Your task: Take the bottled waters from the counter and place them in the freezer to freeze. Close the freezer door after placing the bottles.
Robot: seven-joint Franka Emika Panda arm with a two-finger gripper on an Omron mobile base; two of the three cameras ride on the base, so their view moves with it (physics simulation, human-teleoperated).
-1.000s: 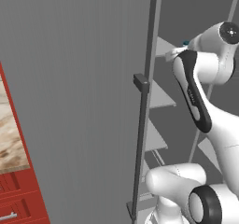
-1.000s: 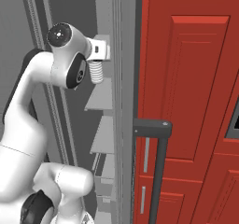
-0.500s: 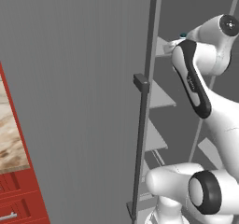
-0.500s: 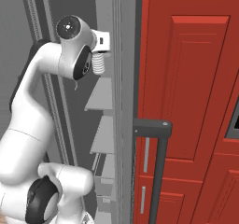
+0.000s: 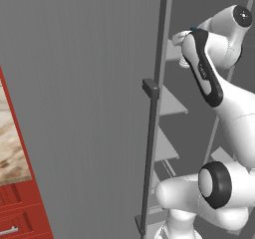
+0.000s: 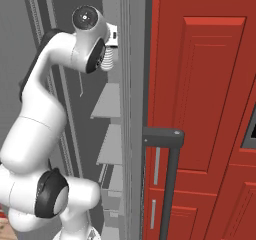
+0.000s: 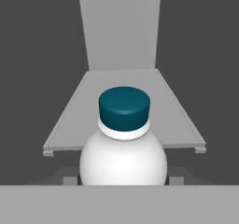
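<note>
A bottled water [image 7: 123, 143] with a dark teal cap and a pale body sits close in the hand view, held above a pale grey shelf [image 7: 70, 125] inside the freezer. Its ribbed body [image 6: 106, 60] hangs under my hand in the right base view. My gripper [image 5: 179, 38] reaches high into the freezer compartment and is shut on the bottle; its fingertips are hidden. The freezer door [image 5: 89, 108] stands open, a plain grey panel with a long dark bar handle [image 5: 149, 153]. A strip of the marbled counter [image 5: 10, 143] shows at the far left.
Several pale grey shelves [image 5: 172, 104] step down inside the freezer below my hand. The door's edge [image 6: 131, 109] and its handle [image 6: 170, 184] stand just right of my arm. A tall red cabinet [image 6: 205, 84] is behind them. Red drawer fronts [image 5: 20, 208] sit under the counter.
My arm has lifted and swung the hand higher and further into the freezer, carrying the bottle with it. The door has not moved.
</note>
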